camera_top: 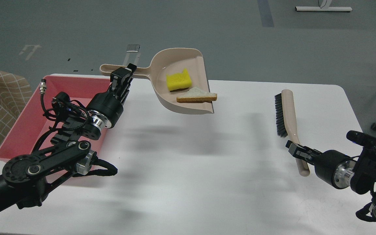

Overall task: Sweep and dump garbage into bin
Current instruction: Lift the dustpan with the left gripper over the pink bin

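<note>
Holding the beige dustpan (183, 81) aloft by its handle in the clamped left gripper (125, 74), yellow sponge (178, 80) and bread slice (197, 95) inside, right of the pink bin (24, 124), right gripper (297, 150) clamped on the brush (287, 120).

Pink bin (21, 130) partly behind the left arm; near rim hidden.

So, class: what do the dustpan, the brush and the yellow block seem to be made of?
Dustpan: probably moulded plastic, smooth beige with a slight sheen.
Brush: matching beige plastic-looking handle with dark bristles, fibre unclear.
Yellow block: likely sponge or foam, matte with wavy edges.
</note>
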### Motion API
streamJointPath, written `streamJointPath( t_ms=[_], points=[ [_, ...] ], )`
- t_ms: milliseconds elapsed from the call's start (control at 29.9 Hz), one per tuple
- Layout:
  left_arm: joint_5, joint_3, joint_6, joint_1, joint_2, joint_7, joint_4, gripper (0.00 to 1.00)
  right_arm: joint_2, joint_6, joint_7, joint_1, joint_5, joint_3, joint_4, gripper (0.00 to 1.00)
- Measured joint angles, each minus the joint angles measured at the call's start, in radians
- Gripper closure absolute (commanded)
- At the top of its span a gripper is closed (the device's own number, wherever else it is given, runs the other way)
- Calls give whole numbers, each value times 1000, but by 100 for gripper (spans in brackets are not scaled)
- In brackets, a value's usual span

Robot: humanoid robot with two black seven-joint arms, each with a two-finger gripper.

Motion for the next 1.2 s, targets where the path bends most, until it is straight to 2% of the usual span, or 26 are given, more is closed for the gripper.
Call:
streamJointPath(
  t_ms=[134,468,669,1003,1203],
  points=[
    [-17,-26,-10,10,38,-9,0,100,-1,0,0,-1,0,-1,0,83],
    [-35,-212,-203,136,77,-26,3,100,1,0,-1,-6,-5,-11,-1,83],
    [-36,-306,-288,203,83,-40,15,100,0,0,-1,-7,-5,-12,-3,84],
    [-42,-346,-411,230,160,-108,109,100,0,0,-1,-7,-6,-13,-4,84],
    [-112,-347,-501,230,240,-163,153,100,2,0,-1,-6,-7,-14,-7,83]
  ],
)
